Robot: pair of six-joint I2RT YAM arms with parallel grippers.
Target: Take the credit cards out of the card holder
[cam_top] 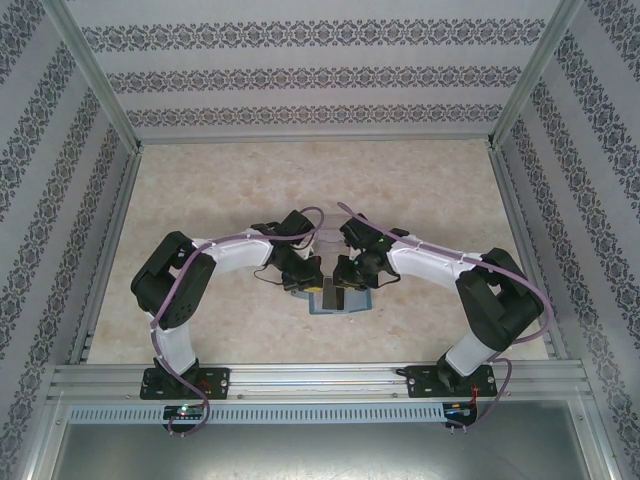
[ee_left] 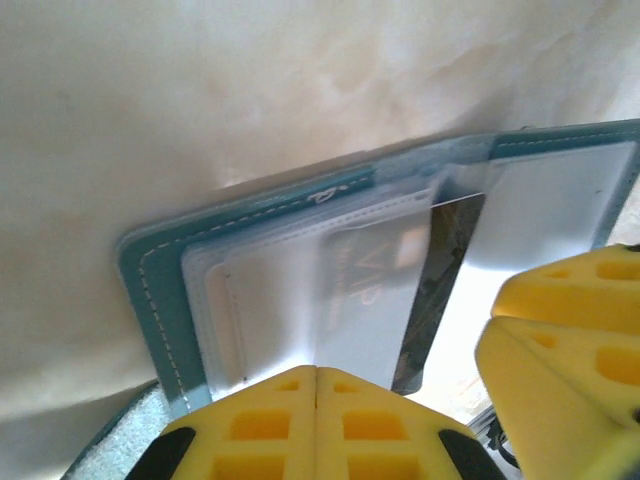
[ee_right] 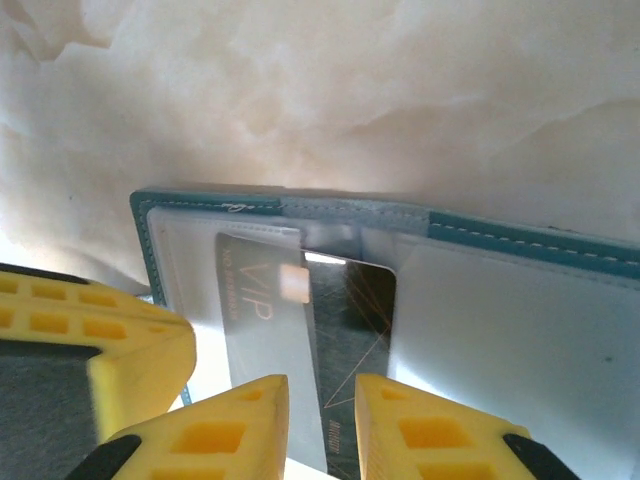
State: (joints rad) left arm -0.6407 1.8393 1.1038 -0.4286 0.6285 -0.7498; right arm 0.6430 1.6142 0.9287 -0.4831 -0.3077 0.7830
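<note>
Top view: holder (cam_top: 338,302) lies open flat mid-worktop (cam_top: 300,190), nearer the arm bases than the far wall, long axis left-right. Both arms fold in over it, but the tips are too small there to read.

Left wrist: left gripper (ee_left: 316,400) is fully closed, pads flush together, nothing seen between them. Its tips sit over the holder's far edge, toward its left end. Contact can't be told.

Right wrist: right gripper (ee_right: 322,425) is parted by a narrow gap, over the card (ee_right: 350,320). The card face shows through the gap and nothing is visibly clamped. Touching or not is unclear.

Card: "VIP" print, sits near the holder's fold, long axis across the holder's long axis. Its lower end points at the right gripper and passes under its fingers. The part under the frosted sleeve (ee_right: 185,260) reads grey, the bare part dark with gold lines. One card or two overlapping, can't tell.

Each wrist view also catches the other gripper's yellow fingers just beside its own. The two are close together, left one on the sleeve side, right one on the card.
</note>
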